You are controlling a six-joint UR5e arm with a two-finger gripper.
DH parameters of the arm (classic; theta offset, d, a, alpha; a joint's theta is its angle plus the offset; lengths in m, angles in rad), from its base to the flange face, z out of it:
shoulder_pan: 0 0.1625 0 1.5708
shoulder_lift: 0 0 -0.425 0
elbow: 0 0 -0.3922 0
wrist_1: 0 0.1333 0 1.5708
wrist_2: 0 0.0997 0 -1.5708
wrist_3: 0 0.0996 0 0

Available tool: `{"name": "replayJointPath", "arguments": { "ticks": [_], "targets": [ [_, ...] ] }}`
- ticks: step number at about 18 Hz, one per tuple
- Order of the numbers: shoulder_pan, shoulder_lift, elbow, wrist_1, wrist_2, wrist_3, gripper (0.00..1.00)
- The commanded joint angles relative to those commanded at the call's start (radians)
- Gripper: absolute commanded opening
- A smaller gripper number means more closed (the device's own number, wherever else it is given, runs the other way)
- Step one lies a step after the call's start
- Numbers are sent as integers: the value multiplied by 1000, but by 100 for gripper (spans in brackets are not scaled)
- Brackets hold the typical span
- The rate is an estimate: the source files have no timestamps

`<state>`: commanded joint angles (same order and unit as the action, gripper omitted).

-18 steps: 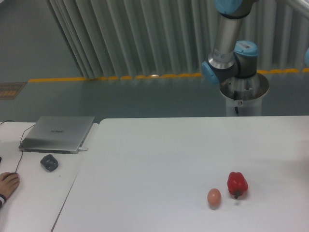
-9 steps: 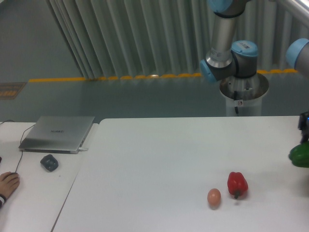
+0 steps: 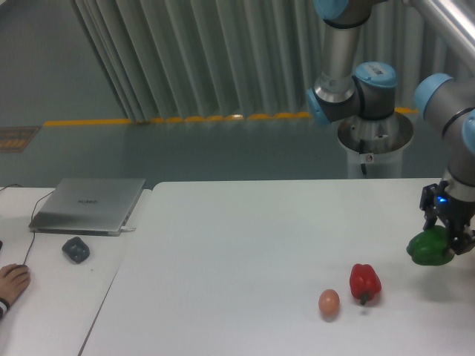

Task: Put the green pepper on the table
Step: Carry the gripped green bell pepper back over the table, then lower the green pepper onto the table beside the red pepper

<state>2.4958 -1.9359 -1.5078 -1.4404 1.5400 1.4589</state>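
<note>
The green pepper [image 3: 430, 248] hangs pinched between the fingers of the gripper [image 3: 446, 239], clear above the table [image 3: 245, 245] near its right edge. The fingers close on its upper part, most of the fruit bulging out below and to the gripper's left. It looks light and fairly firm, though the glossy, lobed skin could slip. Further left of the gripper and lower, the red pepper [image 3: 364, 282] and egg [image 3: 329, 302] lie well apart from it

The white table [image 3: 245, 245] carries a red pepper [image 3: 364, 282] and an egg [image 3: 329, 302].
</note>
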Motion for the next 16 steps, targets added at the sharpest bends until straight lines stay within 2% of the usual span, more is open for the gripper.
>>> {"name": "replayJointPath", "arguments": {
  "ticks": [3, 7, 10, 12, 16],
  "targets": [
    [-21, -6, -25, 32, 11, -21, 40],
    [-43, -14, -40, 40, 14, -22, 43],
    [-43, -11, -38, 40, 11, -22, 60],
    [-43, -12, -38, 49, 12, -17, 100],
    [-43, -6, -34, 55, 12, -19, 100]
  ]
}}
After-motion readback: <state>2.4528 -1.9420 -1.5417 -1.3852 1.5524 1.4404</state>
